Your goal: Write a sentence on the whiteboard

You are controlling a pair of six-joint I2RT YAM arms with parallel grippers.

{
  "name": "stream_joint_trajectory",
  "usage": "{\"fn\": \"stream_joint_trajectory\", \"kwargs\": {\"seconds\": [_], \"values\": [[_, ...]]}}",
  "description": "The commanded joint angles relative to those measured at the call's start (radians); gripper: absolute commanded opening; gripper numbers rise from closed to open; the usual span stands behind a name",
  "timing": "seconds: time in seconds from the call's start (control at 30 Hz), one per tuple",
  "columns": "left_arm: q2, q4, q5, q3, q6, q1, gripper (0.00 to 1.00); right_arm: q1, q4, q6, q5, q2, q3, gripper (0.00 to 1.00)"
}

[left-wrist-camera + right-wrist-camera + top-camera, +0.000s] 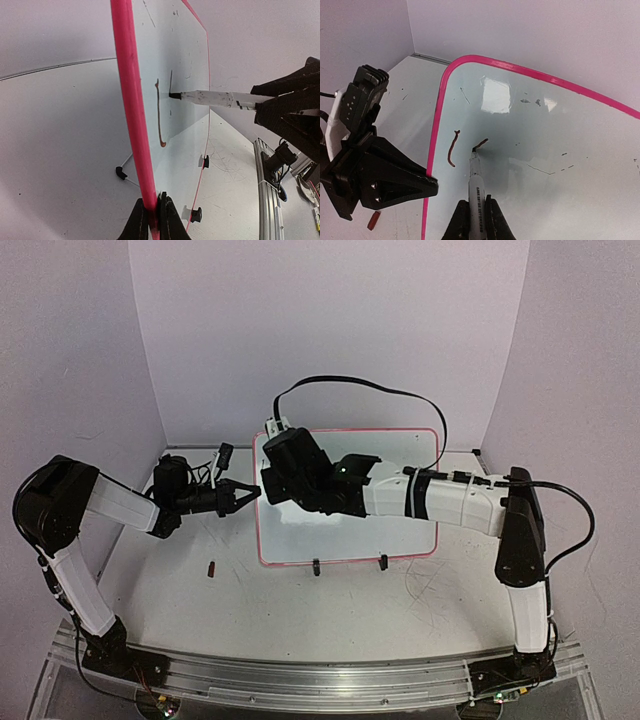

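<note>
The whiteboard (400,535), white with a pink frame, stands tilted on the table. My left gripper (252,492) is shut on its left frame edge (131,100), fingertips pinching the pink rim (155,202). My right gripper (477,204) is shut on a white marker (476,180), whose black tip touches the board near the left edge. The sentence shows as just two short dark strokes: a curved one (452,148) and a shorter one (481,144) at the marker tip. In the left wrist view the marker (215,97) comes in from the right.
Two black clip feet (316,565) (382,562) hold the board's lower edge. A small dark red cap (212,568) lies on the table left of the board. Pale walls enclose the back and sides. A black cable (370,388) arches over the board.
</note>
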State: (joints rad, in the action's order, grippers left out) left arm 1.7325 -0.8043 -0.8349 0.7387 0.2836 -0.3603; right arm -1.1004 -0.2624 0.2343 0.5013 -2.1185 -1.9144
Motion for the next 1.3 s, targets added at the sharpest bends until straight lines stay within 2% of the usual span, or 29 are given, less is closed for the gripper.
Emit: {"fn": "stream_joint_trajectory", "kwargs": {"seconds": [0.0,0.8,1.27], "values": [[-0.029,-0.010,0.020,-0.004,-0.075,-0.016,0.00,-0.003,-0.011,0.025,-0.009,0.000,0.002,0.00],[-0.032,-0.010,0.020,-0.004,-0.075,-0.016,0.00,-0.010,-0.029,0.045,-0.046,-0.038,-0.024,0.00],[-0.032,-0.010,0.021,-0.004,-0.075,-0.016,0.00,-0.011,-0.047,0.051,-0.018,-0.032,-0.023,0.00]]}}
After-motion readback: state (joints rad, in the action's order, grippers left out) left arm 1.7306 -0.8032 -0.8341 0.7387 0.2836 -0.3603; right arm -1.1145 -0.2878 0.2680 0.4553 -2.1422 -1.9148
